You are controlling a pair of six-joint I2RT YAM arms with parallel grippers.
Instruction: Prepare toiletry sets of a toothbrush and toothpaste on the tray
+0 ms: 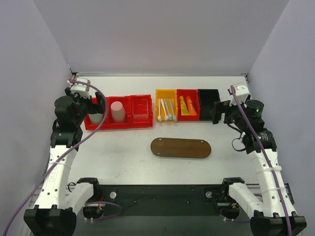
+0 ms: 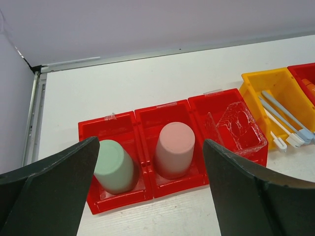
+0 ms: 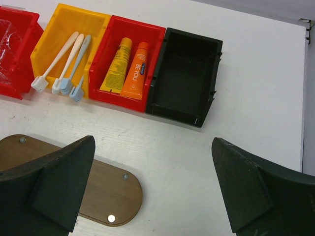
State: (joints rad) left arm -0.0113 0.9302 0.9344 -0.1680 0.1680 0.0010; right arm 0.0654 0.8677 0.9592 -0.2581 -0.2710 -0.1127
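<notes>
The tray [image 1: 180, 147], a dark brown wooden oval, lies bare at the table's middle; its right end [image 3: 106, 189] shows in the right wrist view. Four toothbrushes [image 3: 69, 64] lie in a yellow bin [image 1: 166, 101] behind it. A yellow and an orange toothpaste tube [image 3: 129, 66] lie side by side in the red bin [image 1: 188, 93] to its right. My left gripper [image 1: 97, 105] hangs open over the red bins at the left, nothing between its fingers [image 2: 59, 182]. My right gripper [image 1: 216, 111] is open and empty by the black bin.
A row of three red bins [image 2: 147, 147] at the back left holds a green cup [image 2: 114, 166], a pink cup [image 2: 173, 147] and a clear plastic holder [image 2: 237, 129]. An empty black bin [image 3: 186, 76] ends the row on the right. White walls close in the table.
</notes>
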